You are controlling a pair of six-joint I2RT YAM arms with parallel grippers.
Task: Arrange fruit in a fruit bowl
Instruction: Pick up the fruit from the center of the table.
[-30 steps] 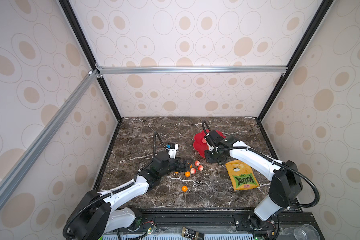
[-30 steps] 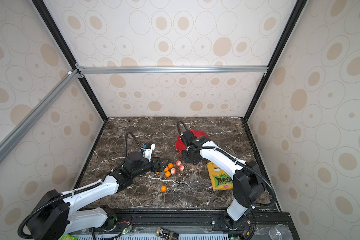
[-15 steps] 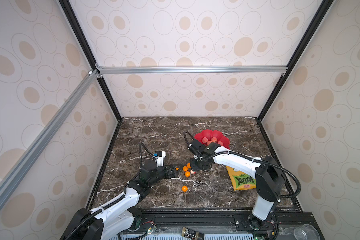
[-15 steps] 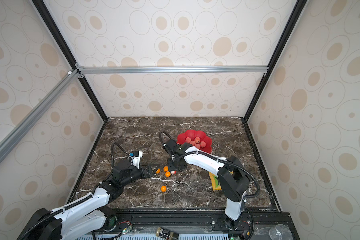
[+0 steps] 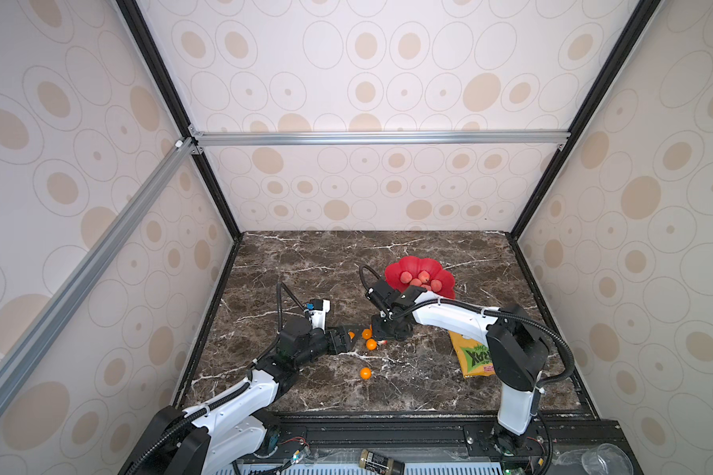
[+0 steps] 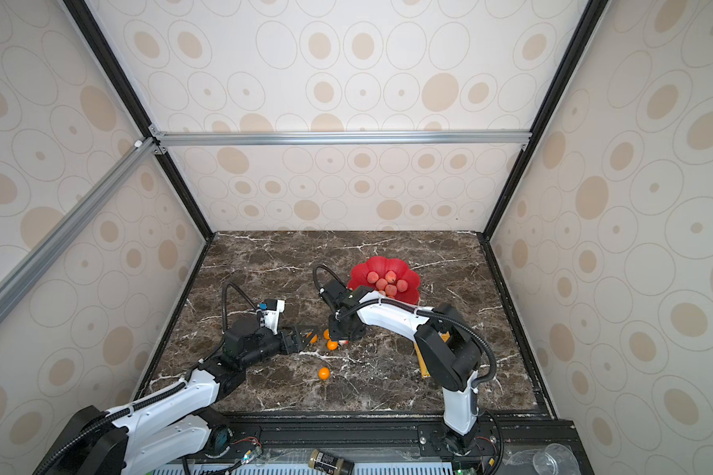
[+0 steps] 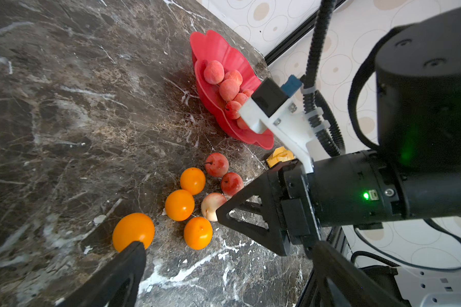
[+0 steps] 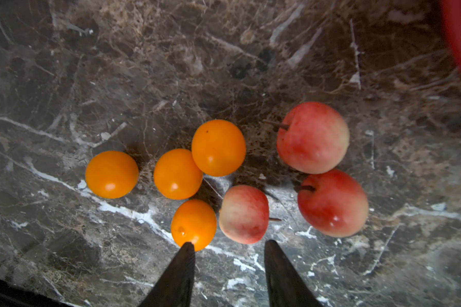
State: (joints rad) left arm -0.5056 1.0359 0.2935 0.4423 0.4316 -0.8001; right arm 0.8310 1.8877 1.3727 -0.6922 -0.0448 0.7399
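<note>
Orange and pink-red fruit (image 8: 218,147) is clustered on the marble table (image 5: 305,263) near the red fruit bowl (image 5: 420,263), itself heaped with pink fruit, a snack bag (image 5: 472,357), its lettering half hidden, lies under the right arm, the right end effector (image 8: 228,247) is held parted and empty above the cluster, and the left end effector (image 7: 226,245) is spread wide alongside.

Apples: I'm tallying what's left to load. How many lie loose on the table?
3, all under the right gripper: stemmed red apple, second red apple beside it, paler apple nearest it. The right arm may hide more.
</note>
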